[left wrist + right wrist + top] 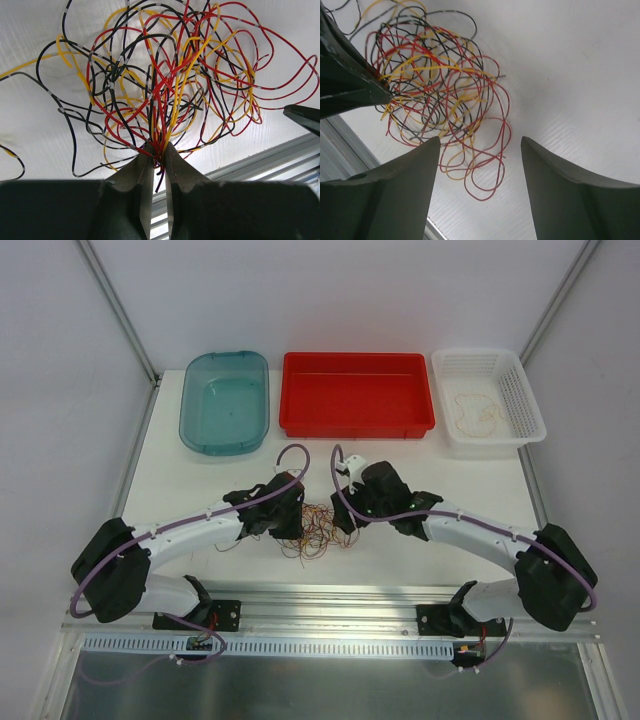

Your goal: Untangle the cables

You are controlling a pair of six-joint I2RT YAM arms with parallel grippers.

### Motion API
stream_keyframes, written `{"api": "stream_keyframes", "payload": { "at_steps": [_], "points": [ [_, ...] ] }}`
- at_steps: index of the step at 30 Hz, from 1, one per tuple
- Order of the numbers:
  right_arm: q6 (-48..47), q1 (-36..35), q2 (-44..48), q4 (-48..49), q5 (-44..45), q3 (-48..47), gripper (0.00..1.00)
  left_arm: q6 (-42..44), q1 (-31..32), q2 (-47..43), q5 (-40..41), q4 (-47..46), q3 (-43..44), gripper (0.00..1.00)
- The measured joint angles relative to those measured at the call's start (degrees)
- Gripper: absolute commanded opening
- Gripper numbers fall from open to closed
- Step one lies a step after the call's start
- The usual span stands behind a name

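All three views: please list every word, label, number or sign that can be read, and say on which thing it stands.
None: no view shows readable text.
The teal bin, the red tray and the white basket bear no label.
The cables have pale bands, but no letters.

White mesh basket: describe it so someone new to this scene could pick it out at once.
Three containers line the far edge of the white table; the white perforated plastic basket is the rightmost, next to the red plastic tray. Unlike that tray and the translucent teal tub, its walls are latticed, and thin yellowish wires lie curled inside.
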State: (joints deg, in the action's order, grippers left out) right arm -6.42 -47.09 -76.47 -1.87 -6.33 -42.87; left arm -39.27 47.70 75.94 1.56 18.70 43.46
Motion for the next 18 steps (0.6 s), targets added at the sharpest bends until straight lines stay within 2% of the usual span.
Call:
{"api": "stream_keyframes", "payload": {
  "at_steps": [4, 7, 11, 12, 13, 14, 15, 18],
  "points": [
    [-4.6, 0.0, -3.1, -1.5, -2.7, -4.4, 0.68, 0.3, 0.0, -0.3, 0.0, 0.0, 0.0, 0.1],
    [-6.9, 0.0, -6.1, -2.1, -5.8, -5.9, 0.62, 0.7, 0.0, -0.3, 0.0, 0.0, 0.0, 0.1],
    [-8.4, 0.0, -9.5, -2.8, -8.5, -6.1, 0.47, 1.1, 0.0, -0.4, 0.1, 0.0, 0.0, 0.09],
    [-8.7, 0.0, -10.2, -3.0, -9.0, -6.1, 0.33, 1.2, 0.0, -0.4, 0.2, 0.0, 0.0, 0.09],
    [-9.2, 0.0, -10.7, -3.2, -9.3, -6.1, 0.25, 1.2, 0.0, -0.5, 0.3, 0.0, 0.0, 0.09],
    [-9.4, 0.0, -10.8, -3.5, -9.6, -6.1, 0.12, 1.3, 0.0, -0.7, 0.5, 0.0, 0.0, 0.08],
    [-9.6, 0.0, -10.8, -3.6, -9.7, -6.1, 0.08, 1.4, 0.0, -0.8, 0.7, 0.0, 0.0, 0.08],
    [-9.4, 0.0, -9.6, -4.2, -9.5, -6.0, 0.07, 1.4, 0.0, -0.9, 2.1, 0.3, 0.0, 0.07]
  ]
}}
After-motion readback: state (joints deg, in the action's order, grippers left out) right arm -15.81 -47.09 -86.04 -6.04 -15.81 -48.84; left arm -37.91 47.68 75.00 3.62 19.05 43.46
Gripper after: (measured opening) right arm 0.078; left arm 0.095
